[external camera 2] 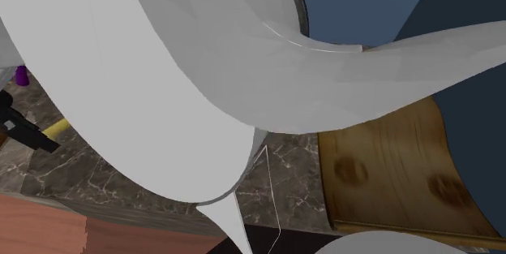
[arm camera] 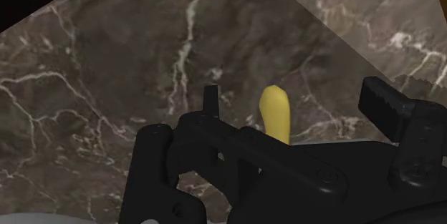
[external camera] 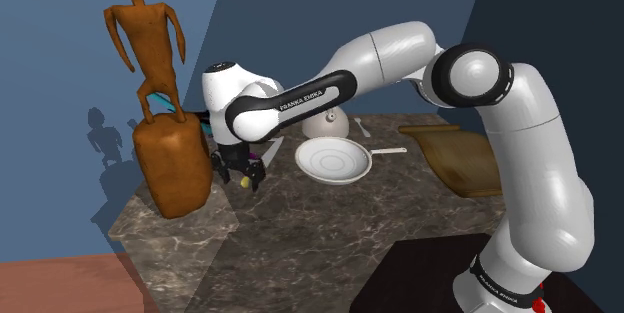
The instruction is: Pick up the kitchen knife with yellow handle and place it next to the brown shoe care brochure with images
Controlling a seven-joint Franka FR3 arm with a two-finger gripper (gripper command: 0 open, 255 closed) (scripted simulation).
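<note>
The kitchen knife (arm camera: 274, 115) showed only its yellow handle, seen against the dark marble counter (external camera: 300, 231). Its blade was hidden behind the body of the black gripper (arm camera: 295, 99). The handle sat between the gripper's two fingers, which stood wide apart and touched it on neither side, so nothing was clasped. In the shoulder view the gripper hung low over the counter, just beside a brown block (external camera: 175, 166) bearing a brown figure (external camera: 148, 41). A white frying pan lay to that view's right of the gripper. Beyond the pan, well apart from the knife, lay the curled brown brochure (external camera: 458, 156).
</note>
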